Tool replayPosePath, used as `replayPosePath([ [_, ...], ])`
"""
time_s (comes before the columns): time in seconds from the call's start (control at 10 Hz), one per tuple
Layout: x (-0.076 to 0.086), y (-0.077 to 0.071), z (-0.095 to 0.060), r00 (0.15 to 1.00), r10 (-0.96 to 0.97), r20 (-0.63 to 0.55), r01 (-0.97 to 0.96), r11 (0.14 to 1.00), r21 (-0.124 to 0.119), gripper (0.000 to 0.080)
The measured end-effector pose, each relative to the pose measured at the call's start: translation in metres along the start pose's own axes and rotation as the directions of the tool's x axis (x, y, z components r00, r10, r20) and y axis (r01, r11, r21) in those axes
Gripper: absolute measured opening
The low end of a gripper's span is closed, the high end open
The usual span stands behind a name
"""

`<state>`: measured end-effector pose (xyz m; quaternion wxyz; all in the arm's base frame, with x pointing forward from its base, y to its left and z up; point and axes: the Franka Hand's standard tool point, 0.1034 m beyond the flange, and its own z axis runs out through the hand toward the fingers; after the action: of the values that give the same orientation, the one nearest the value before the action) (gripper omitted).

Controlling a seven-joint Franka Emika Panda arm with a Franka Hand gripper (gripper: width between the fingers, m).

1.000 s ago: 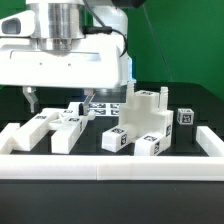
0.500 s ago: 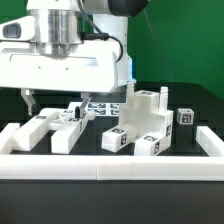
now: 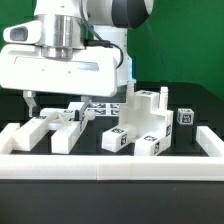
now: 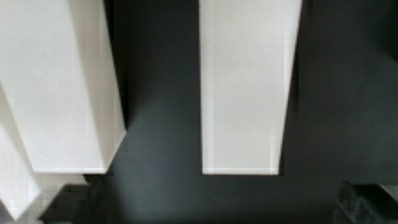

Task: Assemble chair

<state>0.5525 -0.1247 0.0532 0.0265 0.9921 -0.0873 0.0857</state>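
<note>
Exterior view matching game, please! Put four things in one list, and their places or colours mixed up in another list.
Things:
1. small cube
2. tall chair part
3. border rail
4. backdrop

Places or colours:
A. green, behind everything
B. far on the exterior view's right
C. white, running along the front
D. near the middle, highest of the parts

Pairs: 1-B, 2-D, 3-C, 4-A

Your white jointed robot arm (image 3: 95, 12) points its silver cylindrical wrist (image 3: 58, 30) straight down. The broad white two-finger gripper (image 3: 58, 103) hangs low at the exterior view's left, dark fingertips (image 3: 30, 100) spread wide, holding nothing.
</note>
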Motion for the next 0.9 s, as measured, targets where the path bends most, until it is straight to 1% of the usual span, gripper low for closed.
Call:
replayPosePath([
  [0.2, 0.001, 0.0, 0.0, 1.0, 0.0, 0.0, 0.0, 1.0, 0.0, 0.0649],
  [0.3, -0.002, 0.0, 0.001, 1.0, -0.012, 0.014, 0.012, 1.0, 0.005, 0.0649],
  [0.4, -0.006, -0.002, 0.001, 0.998, -0.032, 0.058, 0.031, 0.999, 0.022, 0.0649],
  [0.5, -0.005, -0.004, 0.0, 0.998, -0.036, 0.059, 0.035, 0.999, 0.025, 0.0649],
  [0.6, -0.008, -0.004, 0.001, 0.996, -0.04, 0.076, 0.038, 0.999, 0.03, 0.0649],
  [0.7, -0.01, -0.005, 0.001, 0.994, -0.041, 0.106, 0.037, 0.998, 0.041, 0.0649],
  [0.9, -0.01, -0.003, 0.004, 0.992, -0.039, 0.119, 0.034, 0.998, 0.043, 0.0649],
])
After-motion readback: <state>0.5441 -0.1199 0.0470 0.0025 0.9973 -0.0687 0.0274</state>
